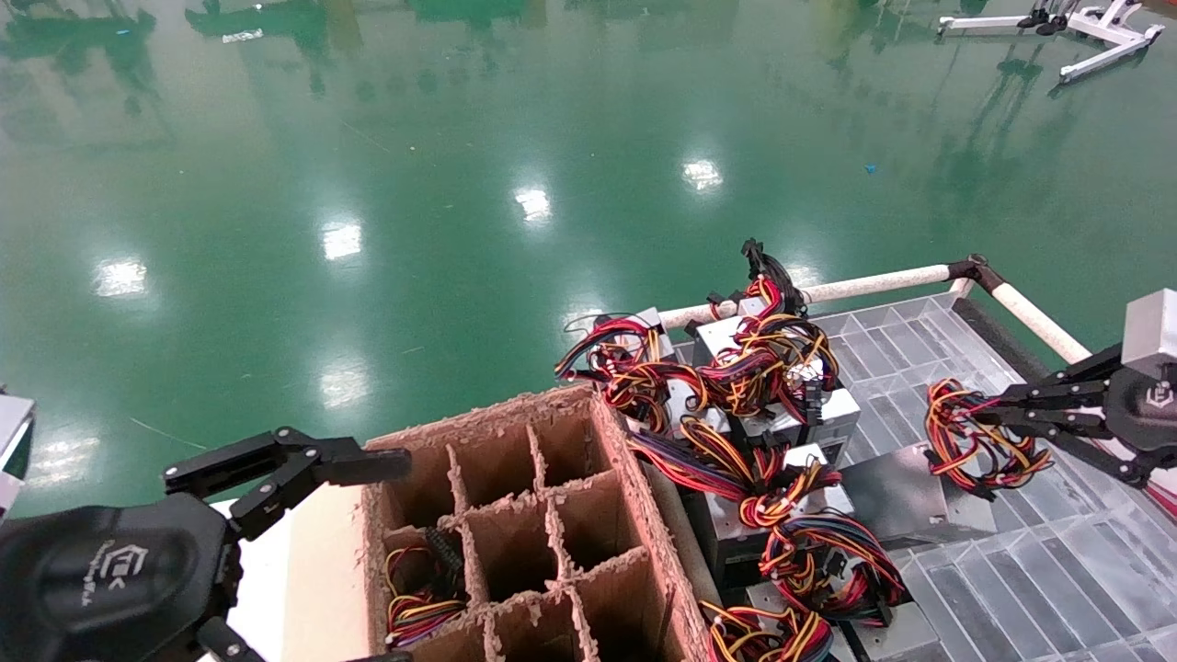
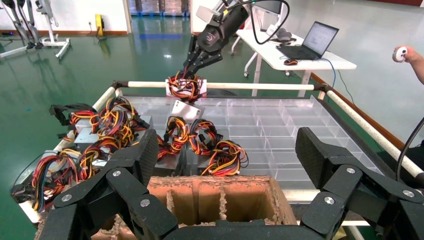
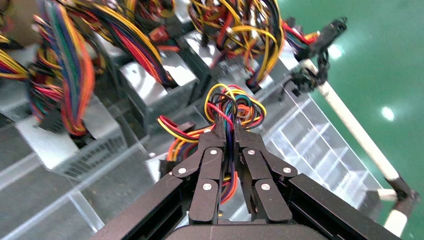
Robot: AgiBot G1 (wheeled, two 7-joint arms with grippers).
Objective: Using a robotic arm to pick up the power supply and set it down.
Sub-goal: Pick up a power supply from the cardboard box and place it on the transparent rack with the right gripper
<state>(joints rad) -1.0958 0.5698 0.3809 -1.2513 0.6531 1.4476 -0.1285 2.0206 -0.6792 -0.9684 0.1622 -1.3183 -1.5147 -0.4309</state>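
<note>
Nearest the robot, the left end effector [image 1: 303,478] hangs with its fingers spread wide apart, empty, just over the near-left edge of the brown cardboard divider box [image 1: 515,542], which stands beside the clear-topped bench [image 1: 1011,552]; one cell of the box holds a coil of coloured wires. Just beyond the box, several grey power supplies with tangled red, yellow and black looms crowd the left part of the bench. Farther right, the right end effector [image 1: 988,418] has its fingers drawn together on the looped wire bundle [image 1: 975,450] of one power supply [image 1: 897,501]. That grey metal box sits tilted, one edge raised off the bench, hanging from the bundle near the bench's middle. A white padded rail [image 1: 874,283] borders the far edge, with green floor [image 1: 460,184] behind.
</note>
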